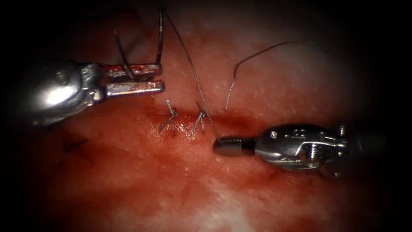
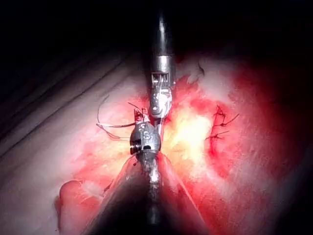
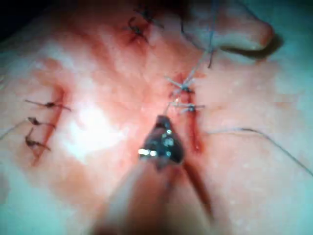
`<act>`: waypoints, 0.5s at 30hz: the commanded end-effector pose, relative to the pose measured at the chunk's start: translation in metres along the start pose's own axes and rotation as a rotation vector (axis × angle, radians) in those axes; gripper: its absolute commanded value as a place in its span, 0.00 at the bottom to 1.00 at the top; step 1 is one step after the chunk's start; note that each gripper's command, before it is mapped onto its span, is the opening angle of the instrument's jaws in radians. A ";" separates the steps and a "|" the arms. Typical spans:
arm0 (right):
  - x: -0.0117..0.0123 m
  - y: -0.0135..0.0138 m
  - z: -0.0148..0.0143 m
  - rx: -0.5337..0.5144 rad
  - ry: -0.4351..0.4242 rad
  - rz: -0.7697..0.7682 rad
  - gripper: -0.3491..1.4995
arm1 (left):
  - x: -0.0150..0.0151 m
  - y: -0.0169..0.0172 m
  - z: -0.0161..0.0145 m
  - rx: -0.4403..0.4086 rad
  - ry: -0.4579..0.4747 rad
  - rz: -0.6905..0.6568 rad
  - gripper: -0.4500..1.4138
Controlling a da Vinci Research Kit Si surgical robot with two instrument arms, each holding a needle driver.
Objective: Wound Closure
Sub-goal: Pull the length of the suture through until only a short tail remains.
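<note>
Endoscope view: the left end effector (image 1: 161, 77) comes in from the left, on the far side of the cut (image 1: 240, 121), with its two jaws parted, lying one just above the other. The tail end of a curved needle rises from the upper jaw, and its other end crosses that jaw; whether the jaws grip anything cannot be told. The right end effector (image 1: 219, 147) enters from the right, just near of the cut, its jaws clenched on the thread (image 1: 195, 77), which runs from its tip up and far-left across the tissue (image 1: 180, 189). Two finished stitches (image 1: 171, 115) with short cut ends sit across the cut's left part, the second one (image 1: 199, 119) just beside the held strand. A loose length of thread (image 1: 257, 53) arcs over the tissue to the far right of the cut. The curved needle can be made out at the left end effector's jaws. Red fluid (image 1: 171, 129) wets the tissue around the stitches. In the right wrist view, the right end effector (image 3: 162, 122) sits just beside the stitched cut (image 3: 193, 132).
</note>
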 end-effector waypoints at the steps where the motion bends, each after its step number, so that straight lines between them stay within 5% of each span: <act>1: 0.0001 -0.0016 0.0010 0.019 -0.001 -0.002 0.00 | -0.0003 0.0000 0.0007 -0.002 -0.001 0.007 0.00; 5: 0.0011 -0.0072 0.0010 0.060 -0.029 -0.019 0.00 | -0.0018 0.0003 0.0006 -0.010 -0.008 0.011 0.00; 15: 0.0027 -0.0126 -0.0001 0.066 -0.030 -0.032 0.00 | -0.0028 0.0023 -0.0004 -0.057 -0.030 0.012 0.00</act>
